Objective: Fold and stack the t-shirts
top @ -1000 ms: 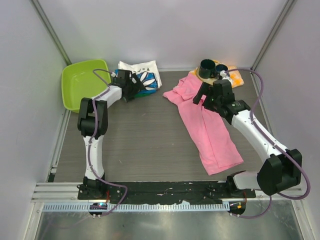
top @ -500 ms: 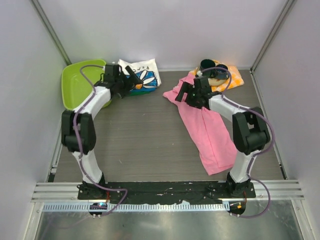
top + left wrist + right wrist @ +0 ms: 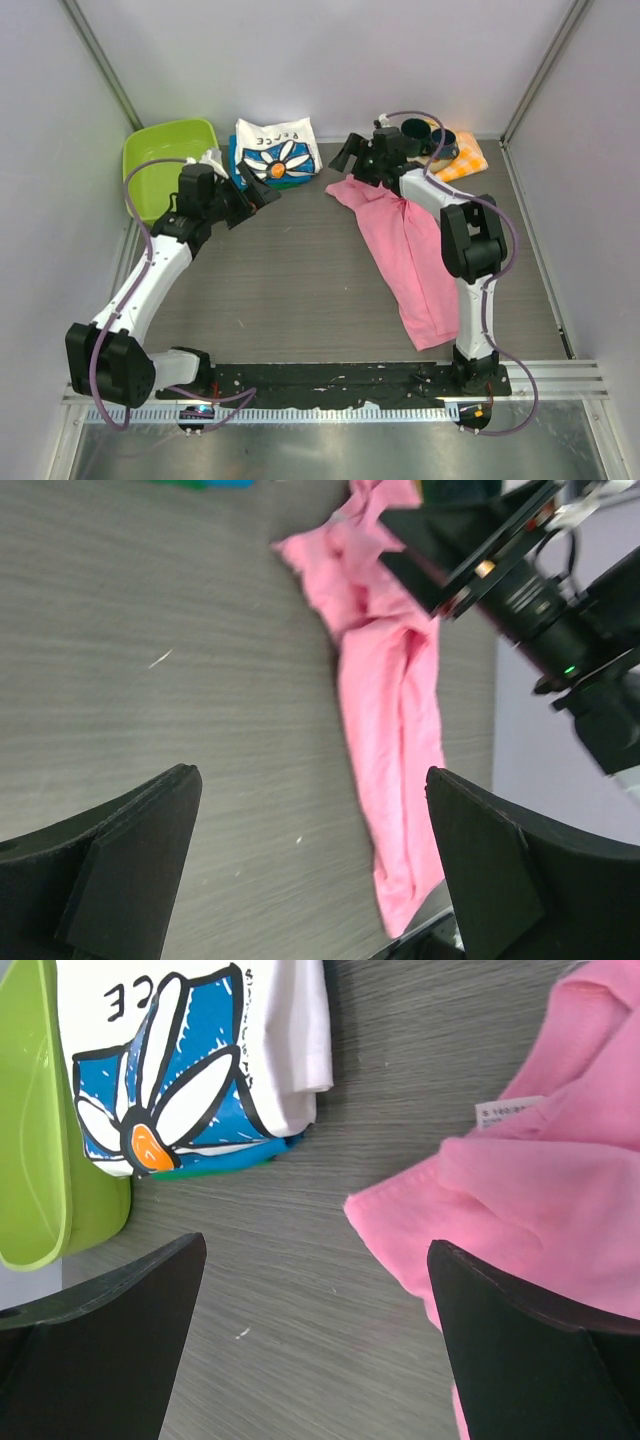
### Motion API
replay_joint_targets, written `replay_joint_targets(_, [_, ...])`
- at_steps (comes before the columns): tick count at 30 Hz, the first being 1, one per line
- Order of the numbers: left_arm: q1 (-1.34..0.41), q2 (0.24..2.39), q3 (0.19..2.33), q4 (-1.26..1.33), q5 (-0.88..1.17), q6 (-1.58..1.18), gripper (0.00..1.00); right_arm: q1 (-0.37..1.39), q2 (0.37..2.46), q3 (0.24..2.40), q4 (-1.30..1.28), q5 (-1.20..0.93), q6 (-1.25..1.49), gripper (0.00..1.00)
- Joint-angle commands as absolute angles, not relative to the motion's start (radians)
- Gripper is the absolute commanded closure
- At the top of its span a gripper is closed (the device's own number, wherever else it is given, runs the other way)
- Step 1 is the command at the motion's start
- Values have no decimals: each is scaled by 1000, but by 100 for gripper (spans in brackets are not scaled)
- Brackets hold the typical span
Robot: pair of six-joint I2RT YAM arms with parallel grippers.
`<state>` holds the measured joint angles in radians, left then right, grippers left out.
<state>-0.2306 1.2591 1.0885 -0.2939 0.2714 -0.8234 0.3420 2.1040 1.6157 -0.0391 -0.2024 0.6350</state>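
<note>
Your left gripper [image 3: 265,190] and right gripper [image 3: 348,155] both gape, holding nothing. The pink shirt [image 3: 415,260] lies spread on the table [image 3: 290,290]. The daisy shirt [image 3: 275,150] tops a folded stack beside the bin [image 3: 135,170]. Dark cups [image 3: 415,128] rest on a checked cloth [image 3: 470,160], their contents indiscernible.

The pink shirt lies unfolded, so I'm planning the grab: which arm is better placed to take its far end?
Likely right: the right gripper, open, hangs at the pink shirt's far end; the left gripper, also open, is over bare table.
</note>
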Motion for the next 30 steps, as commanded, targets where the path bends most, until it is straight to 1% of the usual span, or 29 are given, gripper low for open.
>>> replay_joint_targets(1, [-226, 1207, 1045, -359, 241, -762, 0, 376, 2172, 1720, -84, -230, 657, 0])
replay_joint_targets(6, [-225, 1195, 1042, -377, 227, -750, 0, 396, 2174, 1687, -78, -201, 649, 0])
replay_joint_targets(14, [-225, 1186, 988, -331, 256, -785, 0, 399, 2189, 1664, -89, -160, 612, 0])
replay_joint_targets(20, [-227, 1164, 960, -324, 259, -790, 0, 397, 2215, 1667, -115, -81, 563, 0])
replay_joint_targets(30, [-225, 1160, 942, -324, 265, -795, 0, 402, 2302, 1693, -120, -94, 561, 0])
